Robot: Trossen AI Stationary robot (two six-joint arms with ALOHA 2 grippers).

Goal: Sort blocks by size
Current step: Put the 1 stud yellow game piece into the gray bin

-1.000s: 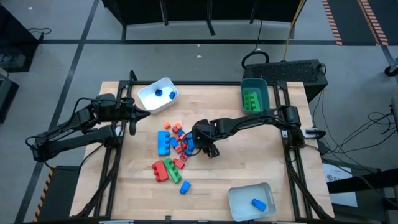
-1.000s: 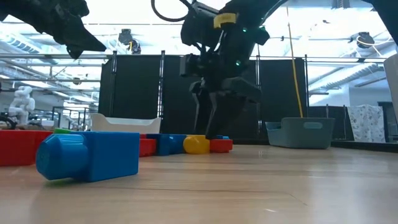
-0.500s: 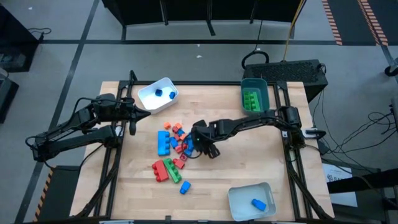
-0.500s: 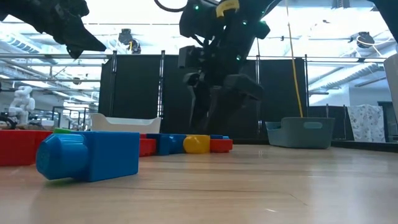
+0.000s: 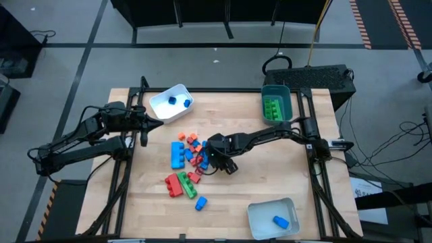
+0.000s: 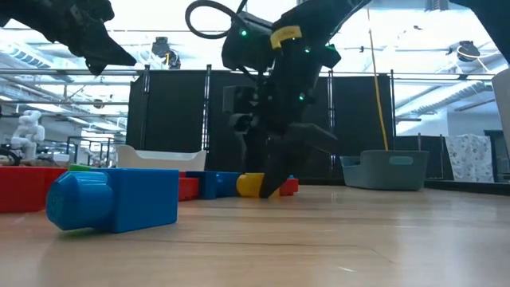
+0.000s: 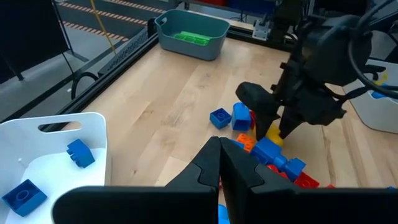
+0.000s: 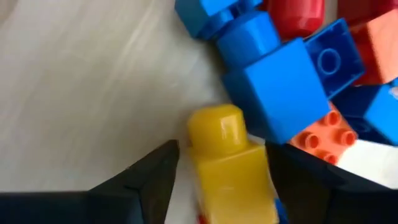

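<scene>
**Right claw straddling a yellow block at the pile's edge**

While I watch from the remote station, the blocks (image 5: 187, 162) lie scattered mid-worktop (image 5: 250, 182): studded plastic bricks in red, blue, green and orange, from tiny cubes to longer bars. One small yellow block (image 8: 231, 163), glossy with a rounded stud on one end, sits on the pile's edge, touching a blue cube (image 8: 278, 93).

My right claw (image 5: 217, 162) is down at the worktop with its fingers (image 8: 151, 174) spread open, one on each side of the yellow block, not yet pinching it. My left claw (image 5: 159, 121) hovers closed near the white tray (image 5: 162, 111), which holds two blue blocks.

A teal tray (image 5: 286, 94) at the far right holds green bricks; a pale tray (image 5: 260, 219) at the near right corner holds one blue block. Neighbouring blue and orange blocks crowd one side of the yellow one.

Compared with a second ago, the right claw has dropped lower and shifted slightly towards the pile.
</scene>
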